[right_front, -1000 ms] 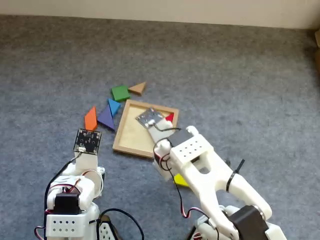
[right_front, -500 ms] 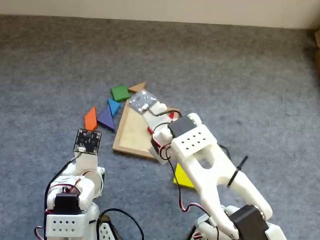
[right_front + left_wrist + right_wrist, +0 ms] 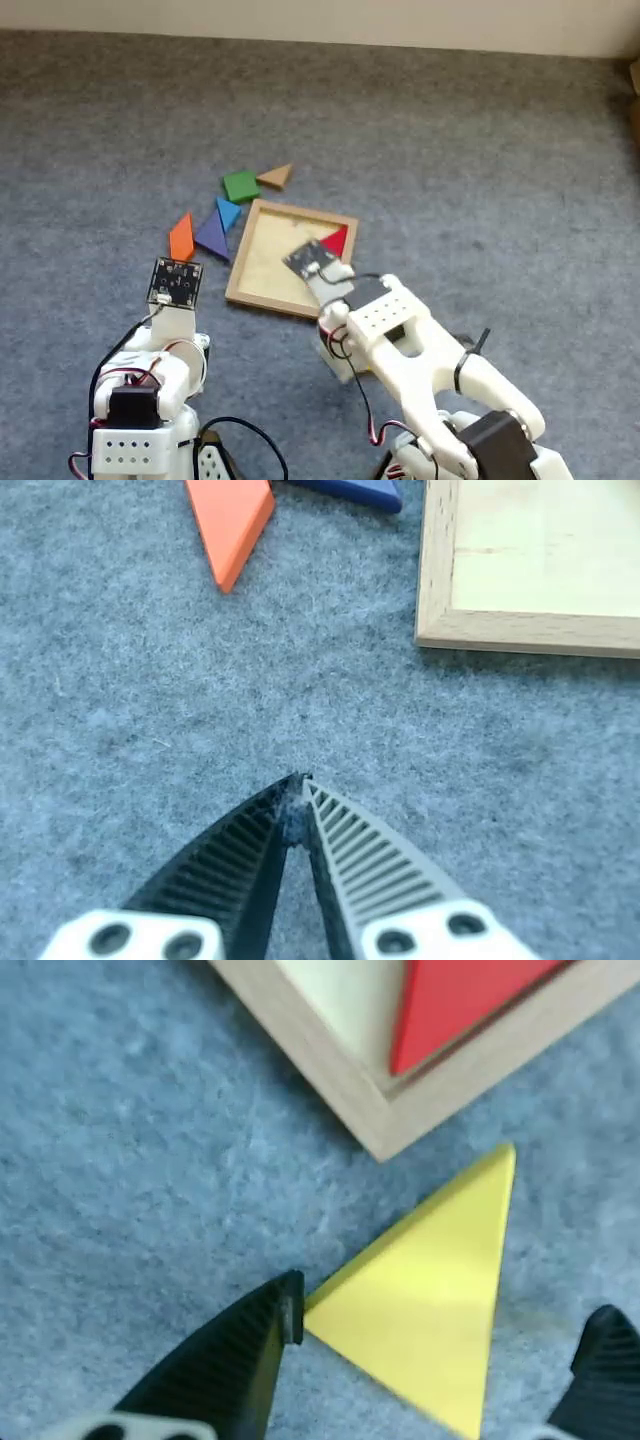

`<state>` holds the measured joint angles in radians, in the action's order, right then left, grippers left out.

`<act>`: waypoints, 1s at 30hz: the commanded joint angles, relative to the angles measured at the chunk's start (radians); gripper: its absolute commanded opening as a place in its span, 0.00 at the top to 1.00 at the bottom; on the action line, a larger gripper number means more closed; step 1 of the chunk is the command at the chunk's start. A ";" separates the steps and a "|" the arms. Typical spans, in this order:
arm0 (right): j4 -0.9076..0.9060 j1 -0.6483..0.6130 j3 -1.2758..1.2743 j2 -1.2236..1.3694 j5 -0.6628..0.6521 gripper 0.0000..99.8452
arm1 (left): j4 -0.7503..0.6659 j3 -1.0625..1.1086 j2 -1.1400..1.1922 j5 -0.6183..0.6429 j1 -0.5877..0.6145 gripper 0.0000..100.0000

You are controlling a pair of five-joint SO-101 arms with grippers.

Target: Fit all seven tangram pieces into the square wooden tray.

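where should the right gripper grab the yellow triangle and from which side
From straight above: the yellow triangle lies flat on the carpet, so only its thin edges offer grip. Probably pinch across two edges near its middle; the open right gripper straddles it.

left gripper (image 3: 302, 785), fingers together, has open carpet (image 3: 150, 700) ahead, up to the orange piece (image 3: 232, 520) and the tray (image 3: 437, 580) rim. tray's left side is crowded: orange piece, purple triangle (image 3: 211, 238) and blue triangle (image 3: 228, 212) sit just beside the rim. right arm (image 3: 390, 330) overhangs the tray's near right corner. tray floor is bare wood except the red triangle (image 3: 336, 240) in the far right corner. right gripper (image 3: 445, 1320) straddles the yellow triangle (image 3: 420, 1280), fingers wide, tray corner near its tip.
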<state>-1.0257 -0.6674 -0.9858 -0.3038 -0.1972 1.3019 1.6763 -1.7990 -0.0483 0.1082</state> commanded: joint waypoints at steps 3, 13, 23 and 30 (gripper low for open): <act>0.050 -0.001 -0.022 -0.028 0.008 0.60 | 0.003 0.021 0.002 0.003 0.010 0.99; 0.047 -0.064 -0.024 -0.028 0.006 0.61 | 0.003 0.021 0.002 0.003 0.010 0.99; -0.042 -0.053 -0.019 -0.028 -0.069 0.67 | 0.003 0.021 0.002 0.003 0.010 0.99; -0.048 -0.027 -0.024 -0.028 -0.124 0.67 | 0.003 0.021 0.002 0.003 0.010 0.99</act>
<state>-1.0533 -0.7058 -1.0027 -0.3053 -0.2862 1.3019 1.6763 -1.7990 -0.0483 0.1082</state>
